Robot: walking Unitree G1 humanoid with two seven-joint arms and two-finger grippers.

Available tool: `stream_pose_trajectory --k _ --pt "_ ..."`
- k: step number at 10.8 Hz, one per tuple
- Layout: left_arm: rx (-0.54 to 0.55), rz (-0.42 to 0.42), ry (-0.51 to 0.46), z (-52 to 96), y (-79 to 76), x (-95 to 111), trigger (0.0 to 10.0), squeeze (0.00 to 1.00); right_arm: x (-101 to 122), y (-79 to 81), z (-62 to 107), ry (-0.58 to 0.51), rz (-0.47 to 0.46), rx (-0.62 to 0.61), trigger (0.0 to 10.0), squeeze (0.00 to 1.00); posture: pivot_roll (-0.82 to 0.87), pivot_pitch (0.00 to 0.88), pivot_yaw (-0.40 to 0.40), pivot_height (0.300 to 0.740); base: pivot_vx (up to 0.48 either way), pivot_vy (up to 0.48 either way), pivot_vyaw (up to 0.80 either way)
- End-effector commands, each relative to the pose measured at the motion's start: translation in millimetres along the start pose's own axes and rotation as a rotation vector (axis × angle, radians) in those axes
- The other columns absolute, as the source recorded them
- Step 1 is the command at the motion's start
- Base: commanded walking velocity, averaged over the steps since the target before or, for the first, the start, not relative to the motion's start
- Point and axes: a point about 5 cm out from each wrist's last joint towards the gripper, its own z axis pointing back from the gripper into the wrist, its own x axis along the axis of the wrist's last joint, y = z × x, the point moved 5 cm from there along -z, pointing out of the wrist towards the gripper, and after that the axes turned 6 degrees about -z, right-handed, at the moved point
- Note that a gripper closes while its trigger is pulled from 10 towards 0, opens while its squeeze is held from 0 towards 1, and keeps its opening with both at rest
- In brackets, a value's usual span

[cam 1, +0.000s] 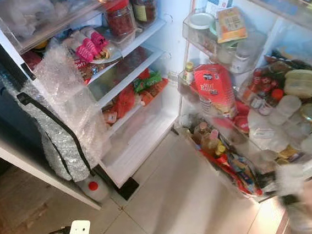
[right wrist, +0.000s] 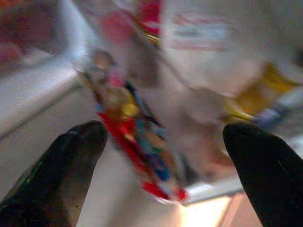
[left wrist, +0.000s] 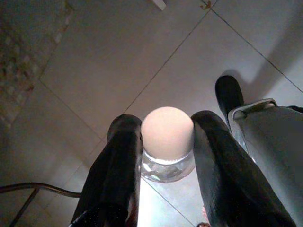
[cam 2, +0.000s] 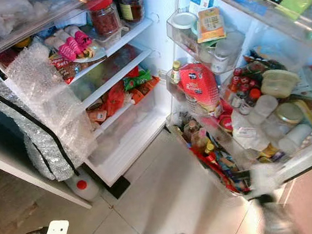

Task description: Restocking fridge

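Left wrist view shows the left gripper [left wrist: 166,142] clenched on a clear round-capped jar [left wrist: 168,142] — right gripper [right wrist: 163,142] spread wide near the crowded door shelf [cam 1: 227,165] — a bump could topple bottles.

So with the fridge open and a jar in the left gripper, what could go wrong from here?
The left gripper pinches the small jar only near its pale lid, so it might slip onto the tiled floor. The right gripper is open and blurred beside the crowded bottom door shelf, and could knock bottles out.
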Motion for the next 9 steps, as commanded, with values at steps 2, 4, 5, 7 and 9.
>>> stream_pose_trajectory --k 2,4,5,7,9 --pt "0.009 -0.026 0.036 1.0 3.1 -12.3 10.0 0.0 25.8 33.1 -0.6 -0.143 -0.009 0.098 10.0 0.0 -0.22 0.184 0.007 0.74 0.0 0.0 0.0" --pt "0.007 -0.025 0.035 1.0 2.5 -12.2 10.0 0.0 63.6 34.0 -4.5 -0.29 0.008 0.06 10.0 0.0 -0.23 0.183 0.004 0.74 0.0 0.0 0.0" --pt "0.006 -0.024 0.035 1.0 1.9 -12.0 10.0 0.0 79.2 29.2 -6.5 -0.336 0.023 0.038 10.0 0.0 -0.23 0.182 0.001 0.74 0.0 0.0 0.0" --pt "0.006 -0.018 0.036 1.0 1.5 -12.0 10.0 0.0 91.0 10.7 -10.2 -0.349 0.028 -0.041 10.0 0.0 -0.22 0.182 -0.002 0.74 0.0 0.0 0.0" --pt "0.005 -0.017 0.037 1.1 1.3 -12.3 10.0 0.0 80.1 -3.0 -11.2 -0.293 0.03 -0.103 10.0 0.0 -0.22 0.182 0.0 0.74 0.0 0.0 0.0"
